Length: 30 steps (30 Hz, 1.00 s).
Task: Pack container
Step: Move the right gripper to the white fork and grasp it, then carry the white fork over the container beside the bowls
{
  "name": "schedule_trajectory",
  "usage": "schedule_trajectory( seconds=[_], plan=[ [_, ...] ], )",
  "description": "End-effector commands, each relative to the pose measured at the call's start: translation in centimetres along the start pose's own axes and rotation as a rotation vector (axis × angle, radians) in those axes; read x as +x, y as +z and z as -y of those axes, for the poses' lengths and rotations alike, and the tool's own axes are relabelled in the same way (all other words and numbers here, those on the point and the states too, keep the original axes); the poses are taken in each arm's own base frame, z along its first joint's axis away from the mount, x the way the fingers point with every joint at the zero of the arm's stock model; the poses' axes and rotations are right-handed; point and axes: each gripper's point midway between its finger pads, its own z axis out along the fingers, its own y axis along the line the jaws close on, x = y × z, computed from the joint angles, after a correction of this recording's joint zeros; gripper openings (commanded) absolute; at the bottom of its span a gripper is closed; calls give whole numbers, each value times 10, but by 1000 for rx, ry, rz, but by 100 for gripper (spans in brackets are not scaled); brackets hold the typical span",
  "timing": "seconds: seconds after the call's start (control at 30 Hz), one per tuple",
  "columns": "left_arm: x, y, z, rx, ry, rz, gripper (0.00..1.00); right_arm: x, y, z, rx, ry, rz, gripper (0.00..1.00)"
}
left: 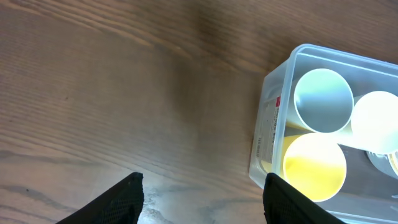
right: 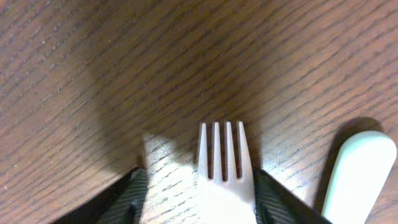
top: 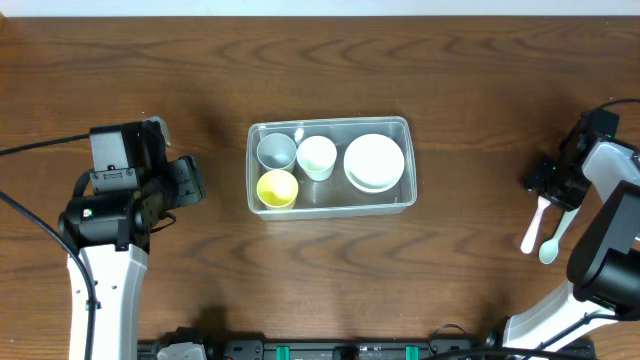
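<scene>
The container, a clear rectangular tub, sits mid-table. It holds a grey-blue cup, a white cup, a yellow cup and stacked white bowls. My left gripper is open and empty, just left of the tub; the left wrist view shows its fingers above bare wood, with the tub's corner to the right. My right gripper is open, low over a white fork that lies on the table between its fingers. The right finger touches the fork's edge.
A pale green spoon lies just right of the fork; it also shows in the overhead view next to the fork. Both are near the table's right edge. Cables run along the left side and the far right.
</scene>
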Motion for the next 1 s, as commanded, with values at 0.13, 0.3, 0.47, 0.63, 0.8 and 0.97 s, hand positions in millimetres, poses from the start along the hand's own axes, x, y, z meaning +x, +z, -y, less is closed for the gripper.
schedule_trajectory(
  seconds=[0.13,0.3,0.47,0.63,0.8,0.97],
  plan=[
    [0,1,0,4,-8,-2,62,16,11,4,5,-2,-57,40],
    [0,1,0,4,-8,-2,62,16,11,4,2,-2,-58,31],
    [0,1,0,4,-8,-2,62,16,11,4,2,-2,-58,25],
    [0,1,0,4,-8,-2,63,16,11,4,2,-1,-58,22],
    [0,1,0,4,-8,-2,62,15,11,2,0,29,-51,17],
    [0,1,0,4,-8,-2,62,9,1,-20,-122,27,-40,15]
  ],
)
